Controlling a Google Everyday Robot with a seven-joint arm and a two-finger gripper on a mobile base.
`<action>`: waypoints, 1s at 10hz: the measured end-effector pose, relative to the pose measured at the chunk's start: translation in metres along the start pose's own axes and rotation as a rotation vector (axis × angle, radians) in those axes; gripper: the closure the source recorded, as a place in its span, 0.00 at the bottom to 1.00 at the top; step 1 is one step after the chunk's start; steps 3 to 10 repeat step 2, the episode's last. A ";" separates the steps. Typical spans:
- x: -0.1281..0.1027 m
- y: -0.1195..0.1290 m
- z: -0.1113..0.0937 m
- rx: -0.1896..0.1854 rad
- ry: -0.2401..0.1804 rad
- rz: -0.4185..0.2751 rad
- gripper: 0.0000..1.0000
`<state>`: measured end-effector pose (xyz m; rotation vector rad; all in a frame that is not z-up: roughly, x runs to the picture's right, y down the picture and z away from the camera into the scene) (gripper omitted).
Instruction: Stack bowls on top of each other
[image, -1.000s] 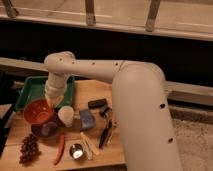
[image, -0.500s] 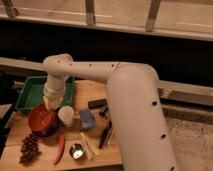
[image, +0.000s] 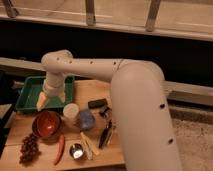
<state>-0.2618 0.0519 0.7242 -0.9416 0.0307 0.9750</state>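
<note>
The orange-red bowl (image: 48, 123) sits at the left of the wooden table (image: 95, 92). It rests inside the purple bowl (image: 35, 128), of which only a dark rim shows around it. My gripper (image: 51, 101) hangs just above and behind the bowls, over the edge of the green tray. Its pale fingers (image: 42, 102) are spread apart and hold nothing.
A green tray (image: 27, 92) lies at the back left. A white paper cup (image: 71, 111) stands right beside the bowls. A blue object (image: 86, 119), black block (image: 97, 103), metal cup (image: 76, 150), red chili (image: 60, 148), grapes (image: 29, 147) and black tool (image: 106, 134) lie around.
The gripper lowered the orange-red bowl onto the purple bowl and let go of it.
</note>
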 end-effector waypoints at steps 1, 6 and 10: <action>-0.004 0.003 -0.014 0.012 -0.029 -0.002 0.24; -0.009 0.005 -0.033 0.028 -0.071 -0.002 0.24; -0.009 0.005 -0.033 0.028 -0.071 -0.002 0.24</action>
